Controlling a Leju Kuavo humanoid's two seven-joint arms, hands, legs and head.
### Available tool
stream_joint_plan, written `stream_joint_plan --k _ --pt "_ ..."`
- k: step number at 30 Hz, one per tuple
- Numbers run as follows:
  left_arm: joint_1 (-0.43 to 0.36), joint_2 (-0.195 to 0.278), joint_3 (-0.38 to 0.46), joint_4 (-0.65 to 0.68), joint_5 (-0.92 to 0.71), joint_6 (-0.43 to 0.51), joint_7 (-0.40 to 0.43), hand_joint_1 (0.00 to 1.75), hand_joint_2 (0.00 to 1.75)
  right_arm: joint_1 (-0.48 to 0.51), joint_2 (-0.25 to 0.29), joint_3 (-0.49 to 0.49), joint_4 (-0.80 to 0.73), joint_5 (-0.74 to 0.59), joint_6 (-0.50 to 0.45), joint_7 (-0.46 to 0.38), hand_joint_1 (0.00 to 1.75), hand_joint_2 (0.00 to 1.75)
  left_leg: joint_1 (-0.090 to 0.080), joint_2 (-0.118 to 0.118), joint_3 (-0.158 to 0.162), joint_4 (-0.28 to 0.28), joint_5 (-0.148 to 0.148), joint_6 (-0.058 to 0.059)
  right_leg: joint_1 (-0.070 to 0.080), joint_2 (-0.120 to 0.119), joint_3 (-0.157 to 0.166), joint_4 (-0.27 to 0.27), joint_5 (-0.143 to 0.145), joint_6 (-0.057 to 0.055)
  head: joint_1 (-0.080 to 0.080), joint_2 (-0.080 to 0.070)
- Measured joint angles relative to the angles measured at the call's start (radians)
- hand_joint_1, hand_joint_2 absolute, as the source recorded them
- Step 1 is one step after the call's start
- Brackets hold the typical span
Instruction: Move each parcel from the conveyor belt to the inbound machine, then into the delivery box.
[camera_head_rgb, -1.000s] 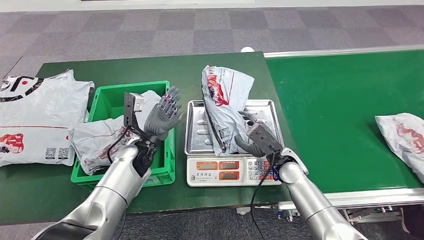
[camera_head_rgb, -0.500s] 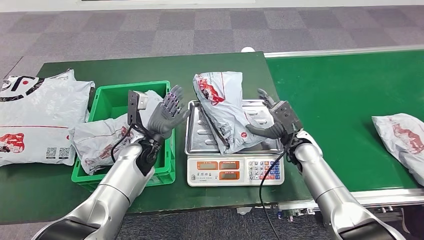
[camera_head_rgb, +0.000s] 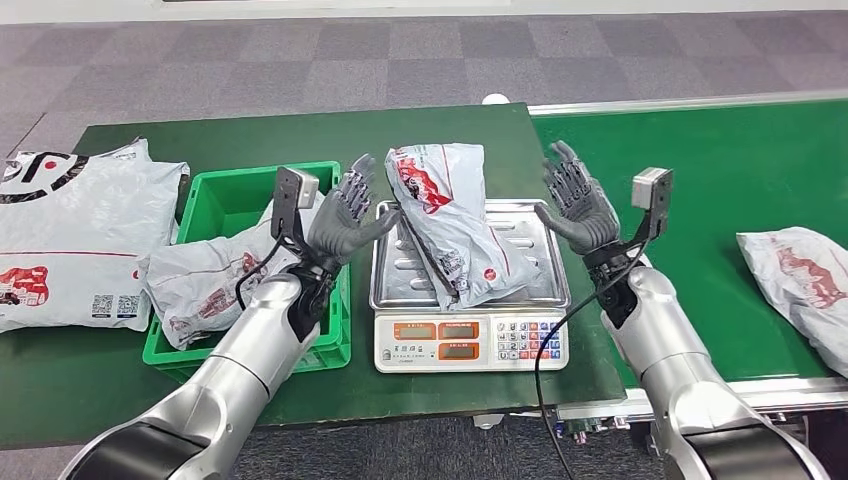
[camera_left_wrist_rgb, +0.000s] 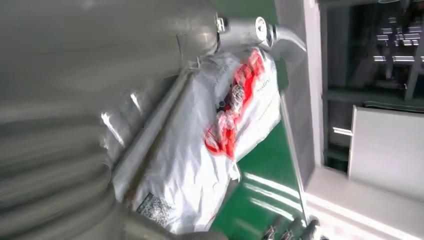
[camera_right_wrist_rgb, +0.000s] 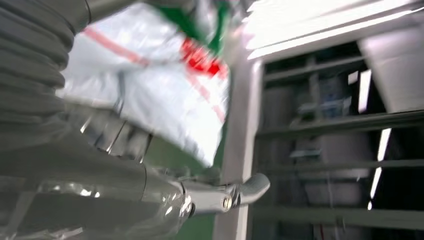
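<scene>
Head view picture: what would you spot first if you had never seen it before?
Probably the two silver arms with both hands up and fingers spread, the left hand and right hand on either side of a white and red parcel lying on the metal tray of the scale in the middle. Next, the bright green box on the left with a parcel inside, and the green conveyor belt on the right.

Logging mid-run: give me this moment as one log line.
stage: weighing | parcel lying on scale tray | left hand open beside it | right hand open, apart | green bin holds one parcel
</scene>
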Motion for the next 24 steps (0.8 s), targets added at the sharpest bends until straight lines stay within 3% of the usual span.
stream_joint_plan --k 4,6,10,15,21,24 --pt "-0.02 -0.012 -0.03 0.005 -0.051 0.078 -0.013 0.0 1.75 0.0 0.008 -0.065 0.032 -0.088 0.038 0.019 0.0 1.75 0.0 -0.001 0.0 0.0 0.0 0.0 0.0 0.0 0.0 0.0 0.0 0.0 0.0 0.0" --pt "-0.028 -0.016 -0.047 0.009 -0.083 0.121 -0.014 0.0 1.75 -0.002 0.009 -0.083 0.046 -0.063 -0.006 -0.001 0.0 1.75 0.0 0.0 0.0 0.0 0.0 0.0 0.0 0.0 0.0 0.0 0.0 0.0 0.0 0.0" --pt "-0.044 -0.031 -0.105 0.024 -0.208 0.286 -0.011 0.0 1.75 -0.008 0.008 -0.089 0.085 0.099 -0.263 -0.104 0.0 0.0 0.0 -0.001 -0.001 0.001 0.0 0.0 0.0 -0.001 0.0 0.0 0.0 0.0 0.0 0.0" --pt "-0.064 -0.065 -0.201 0.057 -0.379 0.427 0.042 0.0 1.75 -0.007 0.015 -0.089 0.116 0.182 -0.413 -0.159 0.0 0.0 0.0 -0.002 -0.001 0.001 0.0 0.0 0.0 -0.001 0.0 0.0 0.0 0.0 0.0 0.0" --pt "-0.083 -0.088 -0.409 0.069 -0.512 0.523 0.163 0.0 1.75 0.022 0.026 -0.09 0.092 0.184 -0.43 -0.152 0.0 0.0 0.0 -0.002 -0.001 0.001 0.0 0.0 0.0 -0.001 0.0 0.0 0.0 0.0 0.0 0.0" --pt "-0.1 -0.092 -0.556 0.072 -0.608 0.528 0.244 0.0 1.75 0.059 0.026 -0.091 0.044 0.2 -0.429 -0.143 0.0 0.0 0.0 -0.002 -0.001 0.001 0.0 0.0 0.0 -0.002 0.0 -0.001 0.0 0.0 0.0 0.0"
